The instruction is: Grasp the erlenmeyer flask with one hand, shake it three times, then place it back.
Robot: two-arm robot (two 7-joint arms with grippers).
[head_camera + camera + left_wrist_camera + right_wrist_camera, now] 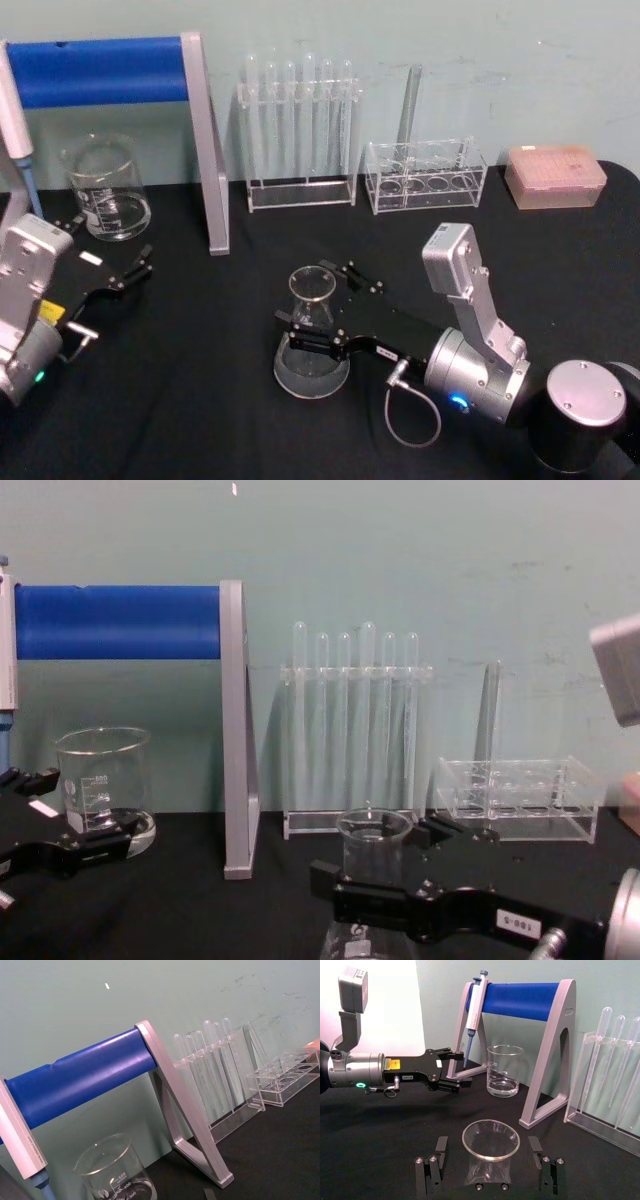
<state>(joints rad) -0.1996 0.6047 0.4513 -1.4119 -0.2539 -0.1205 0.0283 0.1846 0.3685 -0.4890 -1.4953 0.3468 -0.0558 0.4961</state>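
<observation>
The erlenmeyer flask (312, 335) is clear glass and stands upright on the black table, a little right of the middle. My right gripper (306, 296) reaches in from the right and is open, one finger on each side of the flask's neck. In the right wrist view, the fingers (440, 1147) stand clear of the flask's lip (491, 1139) with a gap on both sides. The chest view has the flask (373, 852) between the same black fingers. My left gripper (110, 250) rests open at the left beside the beaker, holding nothing.
A glass beaker (105, 190) stands at the back left under a blue-barred pipette stand (205, 150) that holds a pipette (472, 1010). At the back are a test-tube rack (300, 130), a clear rack (425, 175) and a pink tip box (555, 175).
</observation>
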